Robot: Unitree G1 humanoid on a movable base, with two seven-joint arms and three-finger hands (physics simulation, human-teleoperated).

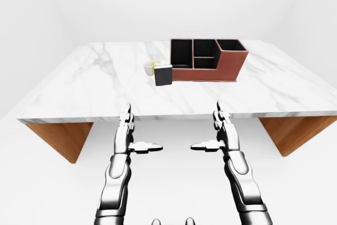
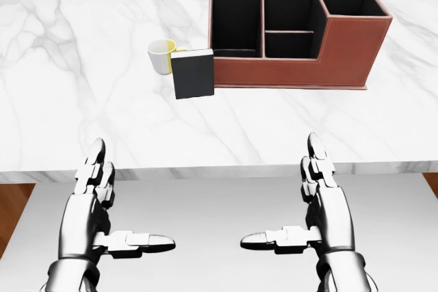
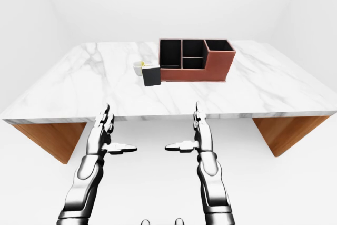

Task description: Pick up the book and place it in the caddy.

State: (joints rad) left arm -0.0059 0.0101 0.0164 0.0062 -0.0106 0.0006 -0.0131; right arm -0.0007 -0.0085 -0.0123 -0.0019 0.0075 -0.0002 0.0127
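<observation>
A small black book (image 2: 192,74) stands upright on the marble table (image 2: 82,121), just left of the caddy's lower left corner. The red-brown caddy (image 2: 342,56) has several black-lined compartments, all looking empty. Both metal hands hover below the table's near edge in the head view. My left hand (image 2: 113,217) is open, fingers pointing up and thumb pointing inward. My right hand (image 2: 301,213) mirrors it, open and empty. Both hands are well short of the book.
A white mug with a yellow inside (image 2: 163,55) sits right behind the book, touching or nearly touching it. Wooden table supports (image 1: 63,138) show under the slab at left and right. White floor lies beneath the hands.
</observation>
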